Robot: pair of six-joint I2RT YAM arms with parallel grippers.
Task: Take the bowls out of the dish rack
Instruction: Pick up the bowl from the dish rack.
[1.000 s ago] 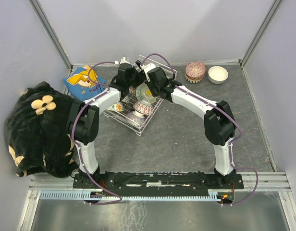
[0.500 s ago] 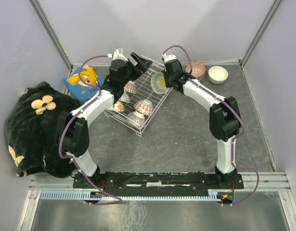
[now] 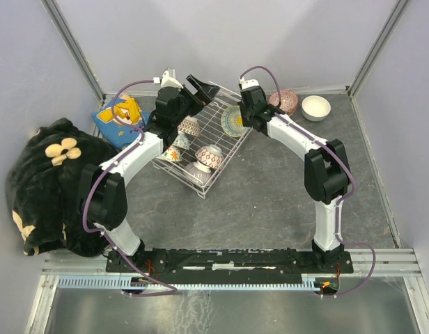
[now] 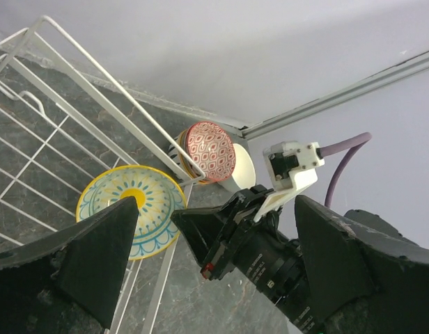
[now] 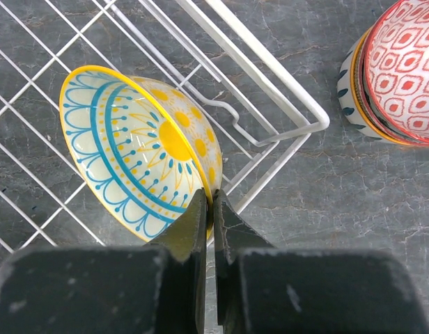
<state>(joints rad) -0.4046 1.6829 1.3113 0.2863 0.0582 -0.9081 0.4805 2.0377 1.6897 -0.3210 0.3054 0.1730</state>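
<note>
On bowl rim, right tool, tight.

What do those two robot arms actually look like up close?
The left arm and right arm match: white tubes, bulky black joints, a purple cable looping along each. The left hand and right hand each end in two black wedge-shaped fingers.

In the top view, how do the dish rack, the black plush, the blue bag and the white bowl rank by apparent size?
Largest to smallest:
1. black plush
2. dish rack, partly hidden by the arms
3. blue bag
4. white bowl
</note>
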